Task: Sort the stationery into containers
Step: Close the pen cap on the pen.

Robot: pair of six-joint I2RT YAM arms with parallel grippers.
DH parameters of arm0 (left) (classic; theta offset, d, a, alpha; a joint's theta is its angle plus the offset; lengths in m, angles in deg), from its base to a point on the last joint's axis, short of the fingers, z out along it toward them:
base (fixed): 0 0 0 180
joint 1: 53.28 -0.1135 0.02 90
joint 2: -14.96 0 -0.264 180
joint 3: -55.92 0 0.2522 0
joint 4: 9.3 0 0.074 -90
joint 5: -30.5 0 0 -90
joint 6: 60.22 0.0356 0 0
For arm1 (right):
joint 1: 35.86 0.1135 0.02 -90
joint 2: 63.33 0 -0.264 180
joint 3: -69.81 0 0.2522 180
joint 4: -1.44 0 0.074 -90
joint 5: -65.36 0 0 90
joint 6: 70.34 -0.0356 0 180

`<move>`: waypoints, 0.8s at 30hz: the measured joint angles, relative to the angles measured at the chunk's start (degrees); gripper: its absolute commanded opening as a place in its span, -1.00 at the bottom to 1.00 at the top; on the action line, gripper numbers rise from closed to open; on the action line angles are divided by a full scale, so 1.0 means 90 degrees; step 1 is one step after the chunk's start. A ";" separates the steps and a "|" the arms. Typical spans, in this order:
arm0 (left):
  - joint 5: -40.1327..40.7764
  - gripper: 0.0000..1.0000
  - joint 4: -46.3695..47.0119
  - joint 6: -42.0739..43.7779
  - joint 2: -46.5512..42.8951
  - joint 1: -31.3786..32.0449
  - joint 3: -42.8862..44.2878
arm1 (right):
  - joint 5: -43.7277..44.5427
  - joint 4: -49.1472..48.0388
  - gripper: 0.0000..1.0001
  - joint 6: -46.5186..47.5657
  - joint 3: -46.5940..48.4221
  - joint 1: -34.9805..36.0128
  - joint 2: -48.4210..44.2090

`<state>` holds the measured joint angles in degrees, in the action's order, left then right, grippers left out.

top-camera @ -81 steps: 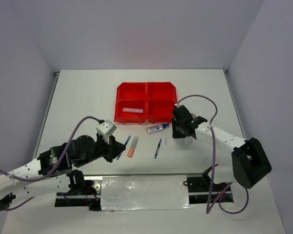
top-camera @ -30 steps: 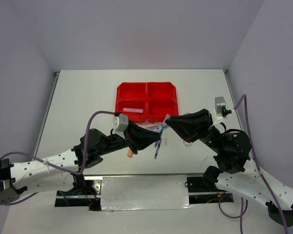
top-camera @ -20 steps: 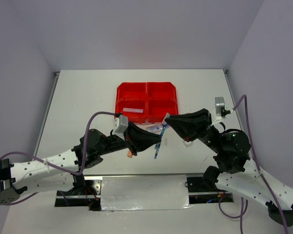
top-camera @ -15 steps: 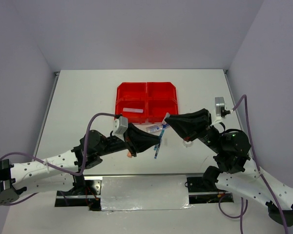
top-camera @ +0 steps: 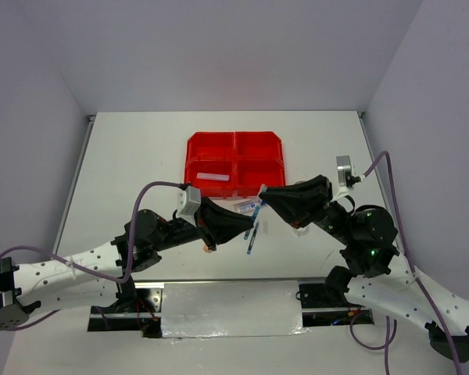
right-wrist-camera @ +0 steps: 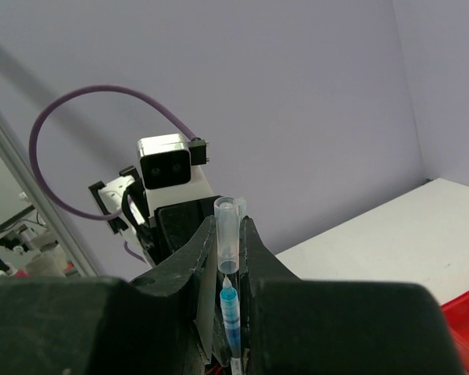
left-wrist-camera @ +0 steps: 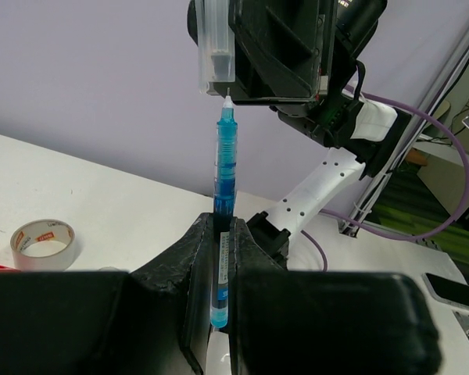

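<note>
My right gripper (top-camera: 264,192) had slid a little toward the left edge since before. It was clamped on a clear cap (right-wrist-camera: 227,233). My left gripper (left-wrist-camera: 221,258) squeezed a blue pen (left-wrist-camera: 223,168), tip just under the cap, up in the air between the red bins (top-camera: 254,148) and the near edge.

My black left claw (left-wrist-camera: 221,234) has a translucent blue plastic pen (left-wrist-camera: 224,168); my black right claw (right-wrist-camera: 227,242), a clear plastic cap (right-wrist-camera: 227,215). The joined plastic bins (top-camera: 234,162) are glossy red, the desk (top-camera: 133,156) white.
</note>
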<state>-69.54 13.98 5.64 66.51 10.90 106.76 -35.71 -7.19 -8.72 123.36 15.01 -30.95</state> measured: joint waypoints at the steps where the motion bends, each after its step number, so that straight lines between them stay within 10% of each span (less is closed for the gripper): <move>1: 0.0017 -1.00 0.0000 -0.0002 -0.0007 0.0000 0.0000 | -0.0015 0.0015 -1.00 0.0000 0.0000 0.0000 -0.0002; 24: 0.0134 -1.00 -0.0015 -0.0007 -0.0056 -0.0073 0.0000 | -0.0041 0.0049 -0.99 0.0107 -0.0165 0.0000 -0.0039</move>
<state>-68.34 13.85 5.57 66.00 10.25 106.76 -36.08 -6.76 -7.76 121.88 15.01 -31.30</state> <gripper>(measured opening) 0.203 0.163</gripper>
